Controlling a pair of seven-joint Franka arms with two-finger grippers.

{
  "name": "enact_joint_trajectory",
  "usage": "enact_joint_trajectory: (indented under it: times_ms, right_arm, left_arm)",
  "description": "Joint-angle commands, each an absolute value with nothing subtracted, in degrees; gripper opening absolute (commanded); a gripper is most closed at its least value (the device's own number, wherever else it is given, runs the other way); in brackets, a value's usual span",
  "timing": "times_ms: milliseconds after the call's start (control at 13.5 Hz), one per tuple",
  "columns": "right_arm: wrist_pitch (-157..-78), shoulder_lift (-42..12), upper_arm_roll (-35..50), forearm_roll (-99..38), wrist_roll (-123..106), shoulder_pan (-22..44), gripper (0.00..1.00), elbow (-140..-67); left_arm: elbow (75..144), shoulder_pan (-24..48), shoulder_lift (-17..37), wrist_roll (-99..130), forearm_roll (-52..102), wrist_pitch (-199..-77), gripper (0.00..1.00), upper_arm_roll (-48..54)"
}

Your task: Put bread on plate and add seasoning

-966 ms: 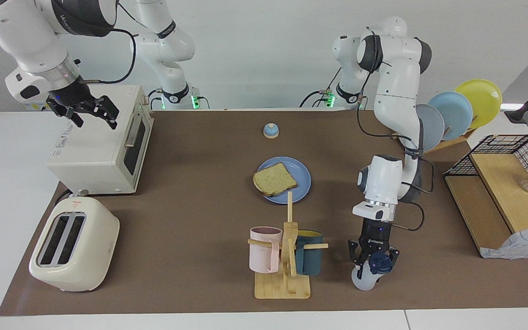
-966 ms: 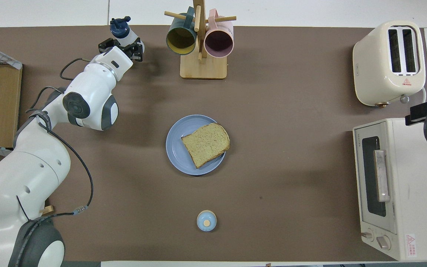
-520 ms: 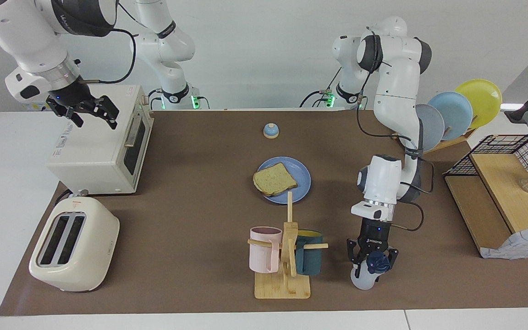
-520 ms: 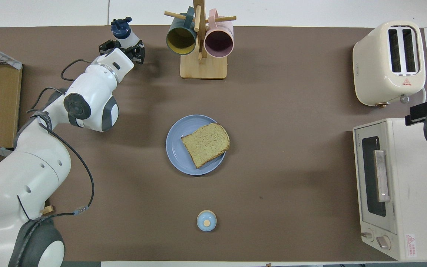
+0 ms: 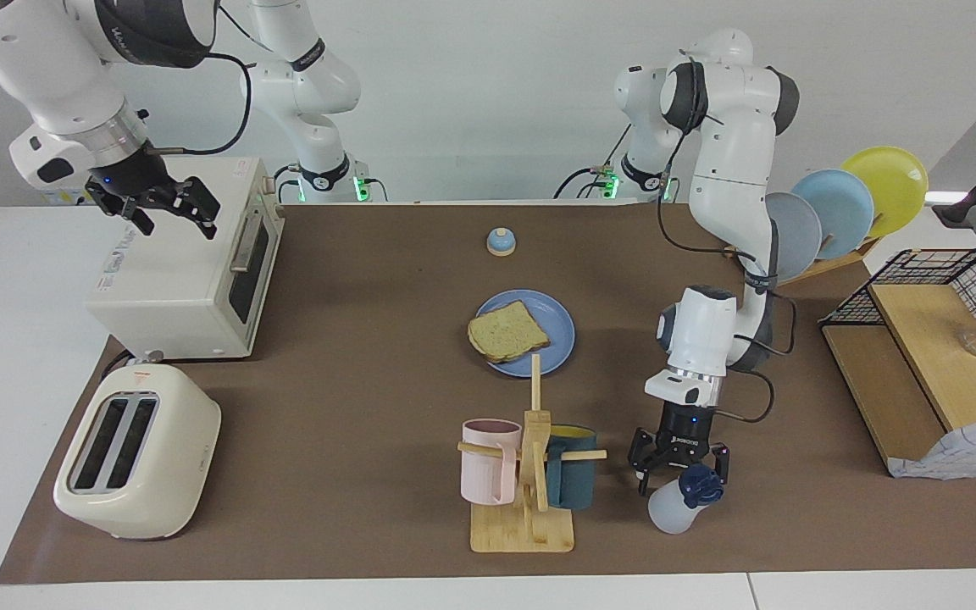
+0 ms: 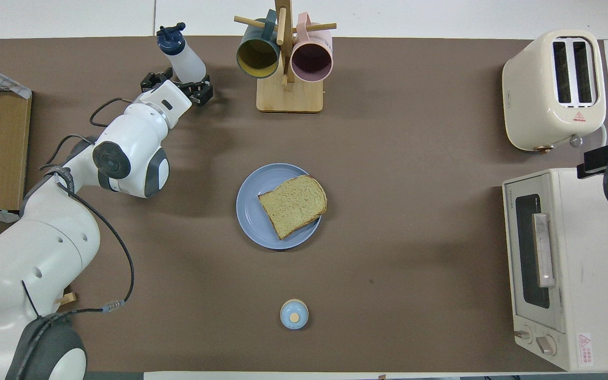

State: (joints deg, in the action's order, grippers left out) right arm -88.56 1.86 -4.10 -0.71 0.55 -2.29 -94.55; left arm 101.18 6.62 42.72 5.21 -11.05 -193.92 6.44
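Observation:
The bread (image 5: 507, 330) (image 6: 293, 206) lies on the blue plate (image 5: 554, 324) (image 6: 251, 214) in the middle of the table, hanging slightly over its rim. The seasoning (image 5: 673, 510) (image 6: 183, 54), a whitish bottle with a dark blue cap, stands on the mat beside the mug rack, toward the left arm's end. My left gripper (image 5: 679, 468) (image 6: 177, 87) hovers open low beside the bottle, its fingers apart from the bottle. Above the toaster oven, my right gripper (image 5: 170, 212) waits open and holds nothing.
A wooden mug rack (image 5: 530, 508) (image 6: 289, 97) holds two mugs. A cream toaster (image 5: 136, 453) (image 6: 554, 87) and a toaster oven (image 5: 183, 263) (image 6: 562, 264) sit at the right arm's end. A small bell (image 5: 501, 242) (image 6: 294, 314) lies near the robots. Plates stand in a dish rack (image 5: 844, 207) beside a wooden shelf (image 5: 920, 364).
The left gripper has opened and let go of the seasoning bottle, then lowered and drawn back a little toward the robots. The bottle stays standing on the mat. The right arm has not moved.

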Motion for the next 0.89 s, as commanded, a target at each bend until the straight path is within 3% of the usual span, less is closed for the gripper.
enact_joint_trajectory:
  times_ms: [0,223,372,594,817]
  right_arm:
    - [-88.3,3.0,-4.0,-0.7,1.5,-2.3,1.0,-95.5]
    - [-88.3,3.0,-4.0,-0.7,1.5,-2.3,1.0,-95.5]
    - [-88.3,3.0,-4.0,-0.7,1.5,-2.3,1.0,-95.5]
    - [-88.3,3.0,-4.0,-0.7,1.5,-2.3,1.0,-95.5]
    - [-88.3,3.0,-4.0,-0.7,1.5,-2.3,1.0,-95.5]
  left_arm:
    - [117.6,4.7,31.3,6.3,-11.7,-195.4,1.0,6.3]
    - [126.1,6.8,22.4,7.6,-11.7,-191.2,1.0,6.5]
    - [126.0,9.2,15.1,11.6,-11.7,-177.3,1.0,6.5]
    - [121.2,12.7,5.2,16.5,-11.5,-153.4,1.0,6.8]
    - [108.9,13.6,1.8,17.2,-8.7,-129.0,1.0,7.0]
